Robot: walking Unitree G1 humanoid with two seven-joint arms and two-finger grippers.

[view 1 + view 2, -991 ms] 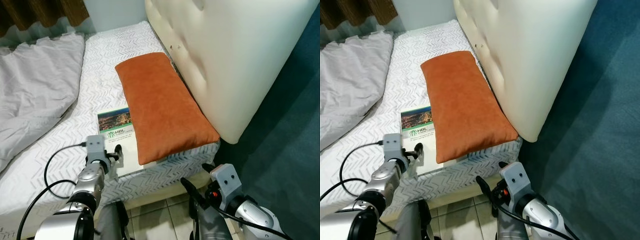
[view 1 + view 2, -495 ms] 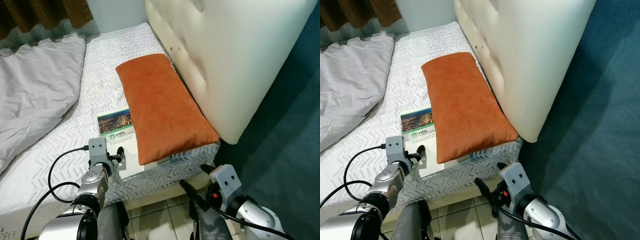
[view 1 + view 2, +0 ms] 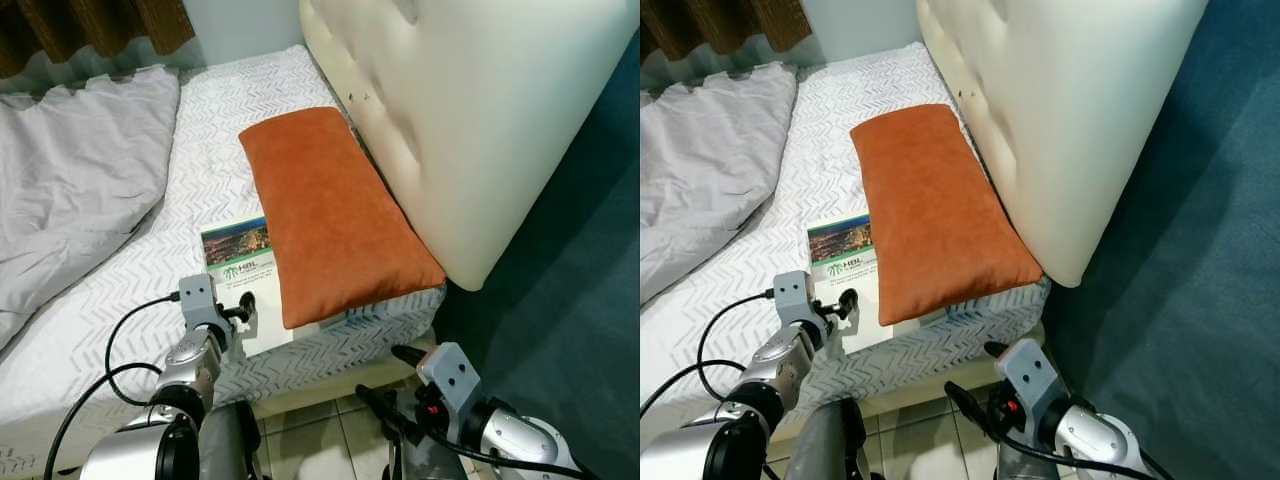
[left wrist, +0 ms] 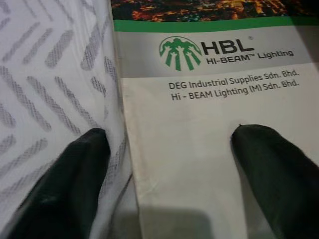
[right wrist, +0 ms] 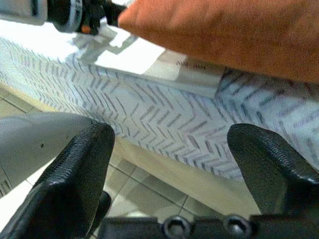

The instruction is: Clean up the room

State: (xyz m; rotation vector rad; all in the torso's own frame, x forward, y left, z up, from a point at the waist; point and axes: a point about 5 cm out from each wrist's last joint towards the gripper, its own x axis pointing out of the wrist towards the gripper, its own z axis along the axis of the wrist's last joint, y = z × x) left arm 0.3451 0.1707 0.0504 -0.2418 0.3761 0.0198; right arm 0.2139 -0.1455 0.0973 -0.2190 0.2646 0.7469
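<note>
HBL lighting brochure [image 3: 245, 280] is found flat on the bed [image 3: 120, 300], near edge, its right part tucked under the near-left corner of the orange cushion [image 3: 335, 215]. Grey duvet [image 3: 70, 190] is bunched far left; cream padded headboard [image 3: 470, 110] stands right of the cushion.

Left claw [image 4: 167, 164] is set low over the brochure's near-left corner, fingers spread apart: one fingertip [image 4: 75, 169] on the chevron sheet just beside the paper's edge, the other [image 4: 271, 159] over the white lower cover. Nothing is clamped yet. Right claw [image 5: 169, 164] is held low off the bed's near side, above the tiled floor [image 3: 320, 440], fingers wide apart, idle.

Handling, judged: brochure is thin, light, floppy, prob. glossy & slippery; it lies flush w/ the sheet, so a top pinch is likely to skid. Best hold is judged to be the free near-left edge, w/ one finger pushed into the soft mattress to get under the paper. As the right part is pinned by the cushion, a slide out to the left is advised before lifting, else creasing or tearing is risked. Cushion is soft & light; some drag on the cover is expected.
</note>
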